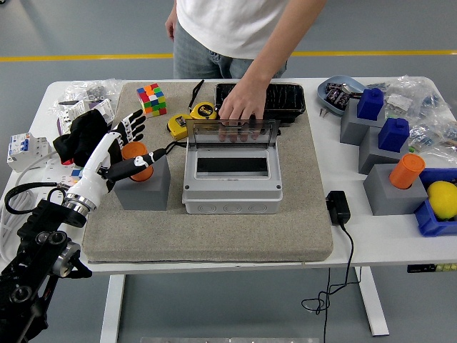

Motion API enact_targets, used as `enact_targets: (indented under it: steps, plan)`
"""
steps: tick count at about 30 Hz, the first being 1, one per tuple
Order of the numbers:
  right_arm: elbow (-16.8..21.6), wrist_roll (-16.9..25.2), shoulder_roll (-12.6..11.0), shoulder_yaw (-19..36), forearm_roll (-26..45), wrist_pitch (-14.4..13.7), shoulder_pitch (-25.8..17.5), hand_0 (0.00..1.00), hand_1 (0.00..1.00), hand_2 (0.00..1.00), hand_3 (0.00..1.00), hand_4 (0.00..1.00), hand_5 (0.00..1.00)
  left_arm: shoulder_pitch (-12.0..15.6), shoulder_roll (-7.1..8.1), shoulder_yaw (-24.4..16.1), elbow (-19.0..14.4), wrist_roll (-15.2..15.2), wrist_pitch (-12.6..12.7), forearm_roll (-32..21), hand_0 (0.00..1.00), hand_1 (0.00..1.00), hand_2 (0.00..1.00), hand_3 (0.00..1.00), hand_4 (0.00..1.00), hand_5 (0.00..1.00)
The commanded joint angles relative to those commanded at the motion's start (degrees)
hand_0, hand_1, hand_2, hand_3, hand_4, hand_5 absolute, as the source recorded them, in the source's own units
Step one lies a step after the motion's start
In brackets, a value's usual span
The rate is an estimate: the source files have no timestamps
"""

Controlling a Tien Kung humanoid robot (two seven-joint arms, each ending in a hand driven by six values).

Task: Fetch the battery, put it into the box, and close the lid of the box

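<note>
An orange cylinder, the battery (pixel 137 159), stands upright in a grey block (pixel 146 187) on the left of the mat. My left hand (pixel 132 146) is open around it, fingers behind it and thumb across its front. The grey box (pixel 231 179) sits in the middle of the mat with its clear lid (pixel 232 133) raised. A person's hand (pixel 240 107) rests on the top edge of the lid. My right hand is out of view.
A beige mat (pixel 214 221) covers the table's middle. A Rubik's cube (pixel 151 98), yellow tape measures (pixel 190 118) and a black tray (pixel 285 96) lie behind the box. Grey blocks with blue and orange pieces (pixel 391 161) stand right. A black adapter (pixel 337 207) lies near the mat.
</note>
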Motion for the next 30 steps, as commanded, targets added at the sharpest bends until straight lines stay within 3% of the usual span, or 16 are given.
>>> enact_targets:
  steps: [5,6,11,12,17,18,23,24,29,30]
  plan:
    - [0.00,0.00,-0.05,-0.14,0.08,0.01,0.03,0.998,0.940,0.859,0.863,0.998,0.998,-0.12,0.05,0.95,0.04,-0.16,0.68,-0.43,0.847,0.948,0.962,0.998,0.998,0.004]
    - [0.00,-0.01,-0.07,-0.15,0.06,0.02,0.03,0.998,0.940,0.859,0.863,0.998,0.998,-0.14,0.07,1.23,0.04,-0.22,0.87,-0.55,0.826,0.924,0.921,0.959,0.998,0.002]
    - [0.00,-0.09,-0.14,-0.20,0.05,-0.05,-0.01,0.998,0.940,0.859,0.863,0.998,0.998,-0.09,-0.13,1.85,0.18,-0.33,1.53,-0.86,0.826,0.924,0.921,0.959,0.998,0.002]
    - [0.00,-0.09,-0.15,-0.25,0.07,-0.06,-0.02,0.998,0.940,0.859,0.863,0.998,0.998,-0.10,-0.14,1.97,0.20,-0.35,1.67,-0.92,0.773,0.874,0.856,0.897,0.998,0.002]
    - [0.00,-0.12,-0.18,-0.46,0.14,-0.07,-0.08,0.998,0.940,0.859,0.863,0.998,0.998,-0.23,-0.14,2.74,0.44,-0.52,2.53,-1.39,0.773,0.874,0.856,0.897,0.998,0.002]
    - [0.00,-0.12,-0.18,-0.54,0.18,-0.07,-0.09,0.998,0.940,0.859,0.862,0.998,0.998,-0.24,-0.14,2.95,0.50,-0.59,2.75,-1.62,0.729,0.781,0.724,0.735,0.998,0.002]
    - [0.00,-0.14,-0.23,-0.65,0.21,-0.04,-0.08,0.998,0.940,0.859,0.862,0.998,0.998,-0.38,-0.11,3.65,0.78,-0.70,3.36,-2.42,0.729,0.781,0.724,0.735,0.998,0.002]
    - [0.00,-0.14,-0.24,-0.67,0.22,-0.03,-0.08,0.998,0.940,0.859,0.862,0.998,0.998,-0.40,-0.12,3.73,0.81,-0.70,3.48,-2.51,0.641,0.653,0.531,0.527,0.998,0.002]
    - [0.00,-0.15,-0.25,-0.47,0.10,-0.05,-0.07,0.998,0.940,0.859,0.862,0.998,0.998,-0.57,-0.07,4.37,0.95,-0.74,4.35,-2.97,0.641,0.653,0.531,0.527,0.998,0.002]
    - [0.00,-0.14,-0.25,-0.47,0.12,-0.05,-0.08,0.998,0.940,0.859,0.862,0.998,0.998,-0.60,-0.06,4.47,0.97,-0.75,4.47,-3.02,0.470,0.491,0.381,0.362,0.998,0.002]
